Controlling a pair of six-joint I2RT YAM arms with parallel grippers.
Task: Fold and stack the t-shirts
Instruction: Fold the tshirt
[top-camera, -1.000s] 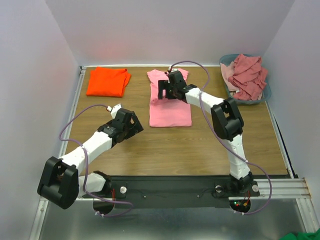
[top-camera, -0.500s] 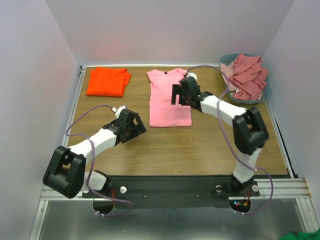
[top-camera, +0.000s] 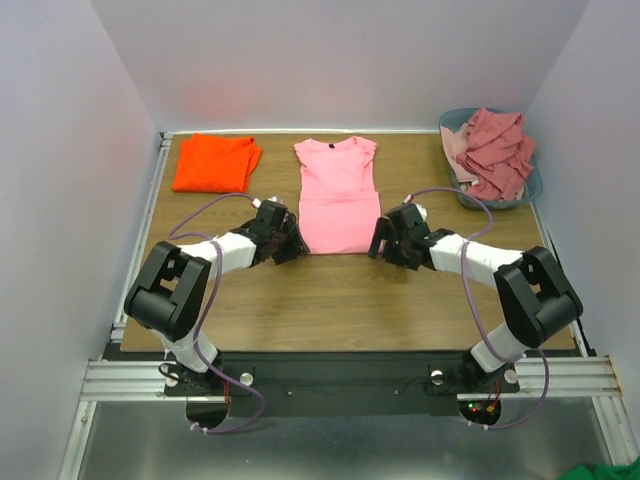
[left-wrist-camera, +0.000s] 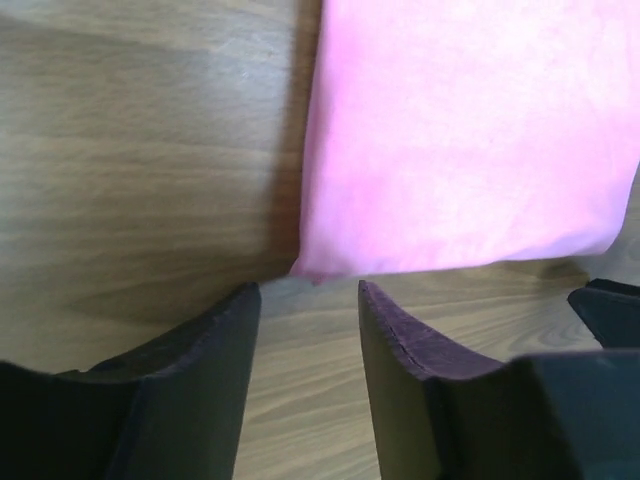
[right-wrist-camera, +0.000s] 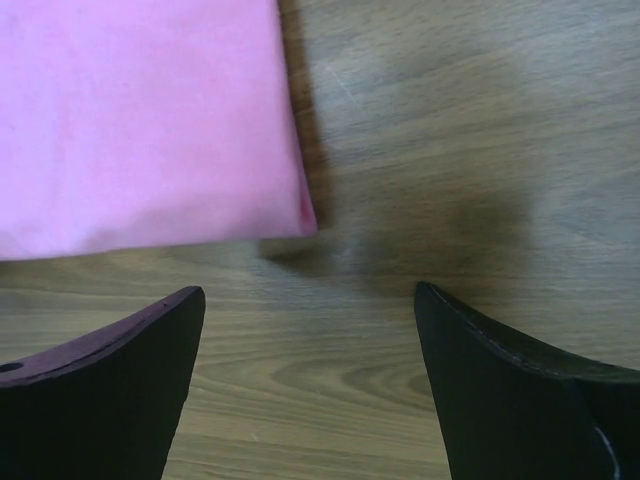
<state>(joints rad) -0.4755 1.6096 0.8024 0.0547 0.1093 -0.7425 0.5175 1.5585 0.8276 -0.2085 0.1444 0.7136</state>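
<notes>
A light pink t-shirt (top-camera: 338, 195) lies flat and partly folded in the middle of the table, neck at the far side. My left gripper (top-camera: 291, 243) is open and low at its near left corner, which shows just beyond the fingertips in the left wrist view (left-wrist-camera: 310, 268). My right gripper (top-camera: 383, 240) is open wide at the near right corner, which shows in the right wrist view (right-wrist-camera: 300, 215). Neither gripper holds cloth. A folded orange-red t-shirt (top-camera: 215, 162) lies at the far left. Dusty rose t-shirts (top-camera: 497, 148) are heaped in the tub.
The grey-blue plastic tub (top-camera: 470, 187) stands at the far right corner. White walls close in the wooden table (top-camera: 400, 300) on three sides. A metal rail runs along the table's left edge.
Both arms have swung down to the pink shirt's near corners. The right gripper left the shirt's middle; the left moved right to the shirt's edge.
</notes>
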